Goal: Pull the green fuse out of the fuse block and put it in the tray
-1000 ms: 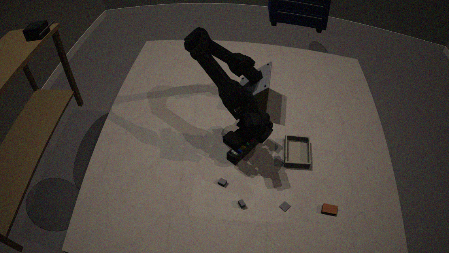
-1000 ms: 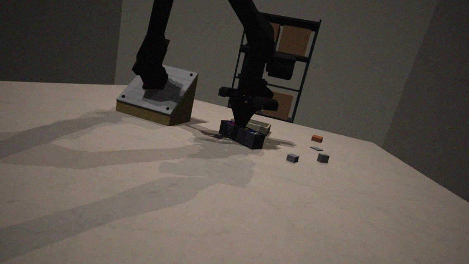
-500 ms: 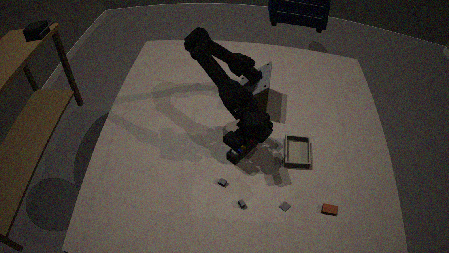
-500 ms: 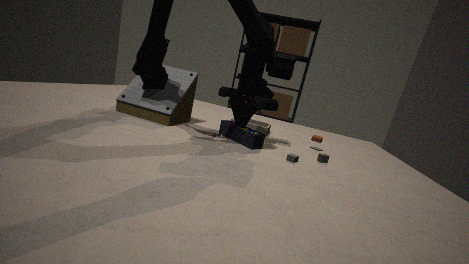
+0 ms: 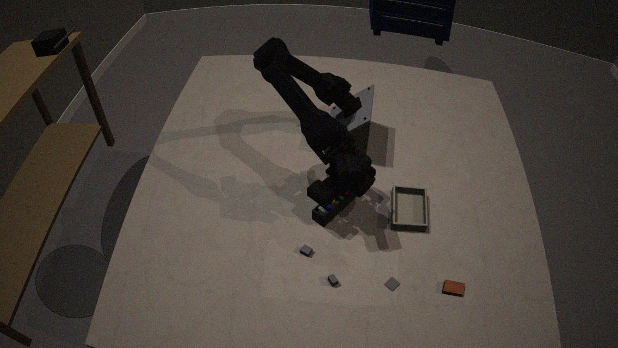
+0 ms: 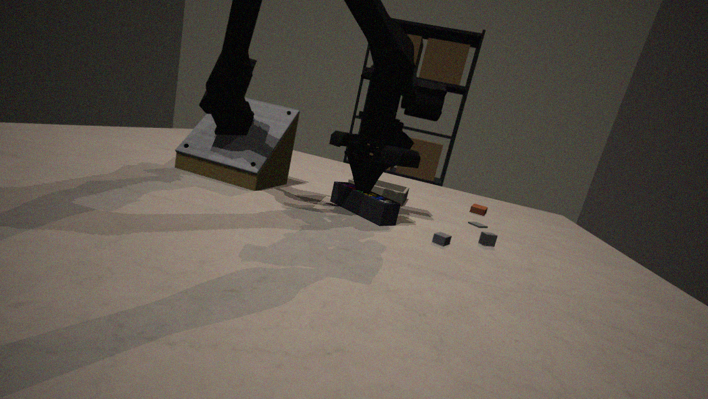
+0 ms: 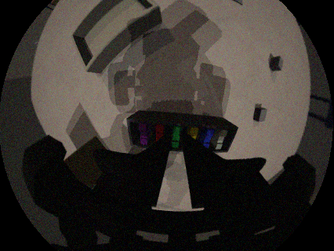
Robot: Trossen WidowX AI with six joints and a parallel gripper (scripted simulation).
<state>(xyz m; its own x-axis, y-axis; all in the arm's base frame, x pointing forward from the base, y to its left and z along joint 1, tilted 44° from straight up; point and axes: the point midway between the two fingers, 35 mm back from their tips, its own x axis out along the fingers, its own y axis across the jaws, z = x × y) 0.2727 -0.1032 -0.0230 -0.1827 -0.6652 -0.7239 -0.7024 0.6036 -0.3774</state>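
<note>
Top view: a pale tabletop stood above a grey floor, with a wooden bench (image 5: 38,181) at the left and a blue cabinet (image 5: 411,17) at the far edge. In the exterior view a shelf rack (image 6: 445,99) with brown boxes stood behind the table.

The tray (image 5: 409,225) sat just beside the fuse block (image 5: 322,215), apart from it, showing only its pale bottom. The block held a row of coloured fuses, and the green fuse (image 7: 176,137) stood seated in the middle of that row.

The gripper (image 7: 176,150) hung directly over the green fuse, its fingers narrowly parted and holding nothing.

From above, the arm hid much of the block. The dim light made it impossible to tell whether the fingertips touched the fuse.
</note>
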